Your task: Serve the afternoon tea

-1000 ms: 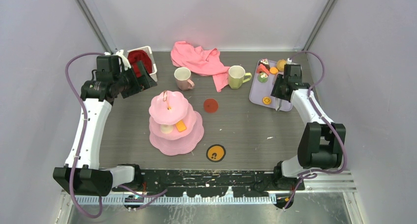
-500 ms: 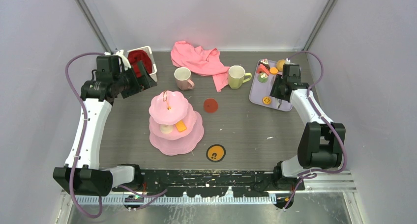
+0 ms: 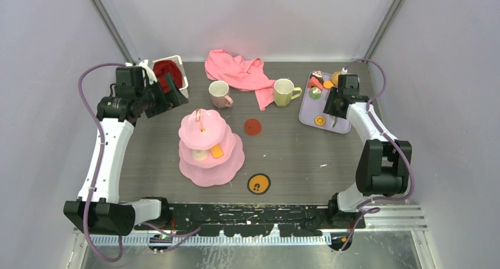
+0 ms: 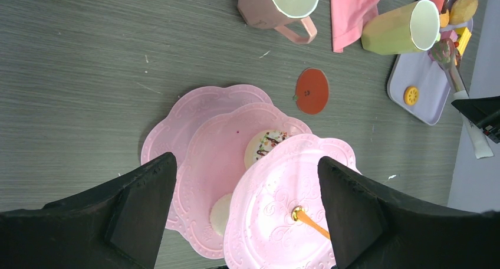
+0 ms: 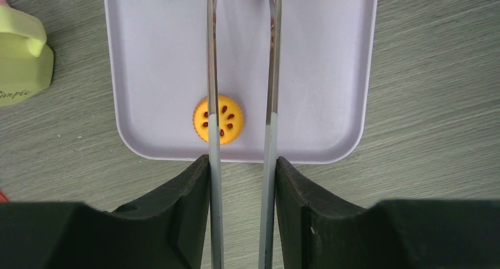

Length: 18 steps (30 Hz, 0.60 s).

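Tart [image 5: 229,120] is sitting on lavender tray [image 5: 159,56]; right gripper [image 5: 242,163] is pinching tongs [image 5: 272,74], blades lining up on it, prob. for pickup. Left gripper [image 4: 244,160] is hanging spread-fingered, facing cake stand [image 4: 277,198].

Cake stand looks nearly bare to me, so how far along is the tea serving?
Early. Done: a few pastries sit on the middle tier of the cake stand. In hand: the right tool grips tongs over the tray; the left tool hangs open. Left, probably: the yellow cookie and other treats on the tray, plus the pink mug and yellow-green mug.
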Motion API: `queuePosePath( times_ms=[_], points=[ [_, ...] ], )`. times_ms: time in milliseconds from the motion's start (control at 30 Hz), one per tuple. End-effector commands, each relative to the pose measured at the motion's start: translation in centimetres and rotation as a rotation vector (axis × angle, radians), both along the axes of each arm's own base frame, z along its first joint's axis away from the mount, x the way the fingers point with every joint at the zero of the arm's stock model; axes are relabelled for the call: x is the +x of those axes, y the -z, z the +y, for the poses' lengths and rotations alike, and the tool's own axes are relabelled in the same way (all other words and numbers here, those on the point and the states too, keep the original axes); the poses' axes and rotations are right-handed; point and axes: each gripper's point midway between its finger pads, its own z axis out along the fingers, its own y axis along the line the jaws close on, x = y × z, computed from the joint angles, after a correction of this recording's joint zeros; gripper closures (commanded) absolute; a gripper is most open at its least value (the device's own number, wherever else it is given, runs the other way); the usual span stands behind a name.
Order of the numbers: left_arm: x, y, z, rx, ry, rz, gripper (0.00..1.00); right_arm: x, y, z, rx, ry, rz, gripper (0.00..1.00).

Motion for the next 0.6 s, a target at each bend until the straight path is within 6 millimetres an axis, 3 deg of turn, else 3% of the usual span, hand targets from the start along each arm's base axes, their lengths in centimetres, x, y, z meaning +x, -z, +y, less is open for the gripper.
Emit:
queuePosePath(
  times_ms=[0, 100, 200, 233, 567],
  points=[
    [0.1, -1.5, 0.0, 0.003, 0.009, -0.062, 0.11, 1.9, -2.6, -0.4, -0.032, 0.012, -0.091, 0.58],
    [0.2, -1.5, 0.0, 0.002, 0.011, -0.061, 0.11, 1.8, -2.5, -0.5, -0.034, 0.013, -0.087, 0.66],
    [0.2, -1.4, 0.0, 0.001, 0.012, -0.059, 0.11, 1.7, -2.6, -0.5, -0.035, 0.018, -0.097, 0.94],
    [0.1, -1.4, 0.0, 0.001, 0.014, -0.06, 0.11, 1.6, -2.7, -0.6, -0.037, 0.02, -0.099, 0.99],
    [0.1, -1.5, -0.1, -0.002, 0.015, -0.064, 0.11, 0.9, -3.4, -0.8, -0.041, 0.042, -0.114, 0.99]
  ],
)
